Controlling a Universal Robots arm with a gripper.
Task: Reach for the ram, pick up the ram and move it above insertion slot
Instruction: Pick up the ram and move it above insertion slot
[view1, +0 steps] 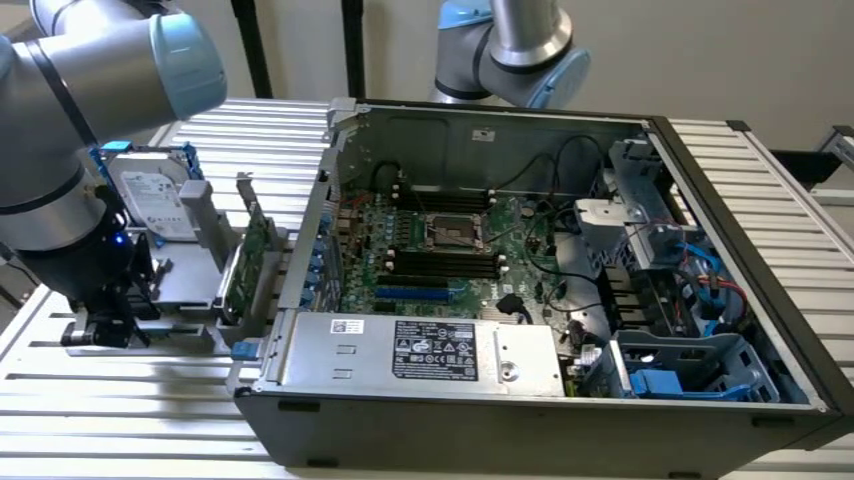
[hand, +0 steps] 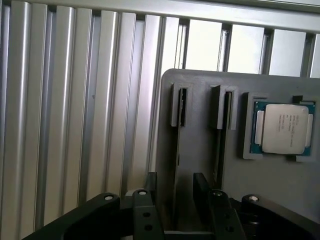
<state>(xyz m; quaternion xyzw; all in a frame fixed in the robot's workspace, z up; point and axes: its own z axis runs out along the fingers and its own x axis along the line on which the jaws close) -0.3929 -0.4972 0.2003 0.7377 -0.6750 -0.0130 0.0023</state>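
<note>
Exterior view: the pincer (view1: 104, 328) hangs low at a grey holder (view1: 187, 270) on the slatted metal counter (view1: 134, 410), towards the exterior view's left of the open computer case (view1: 534, 425). Room there looks tight.

Wrist view: the fingers (hand: 150, 187) stand apart, straddling a thin dark edge in the holder's slot, seemingly the ram (hand: 176, 150) on edge. It is probably light, stiff and fragile, best pinched gently across its flat faces near the middle.

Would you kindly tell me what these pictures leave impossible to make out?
Ram, wrist view: edge-on in the grey holder's slot, chips hidden.
Processor, wrist view: print too small.
Hard drive, exterior view: partly behind the arm, label unreadable.
</note>
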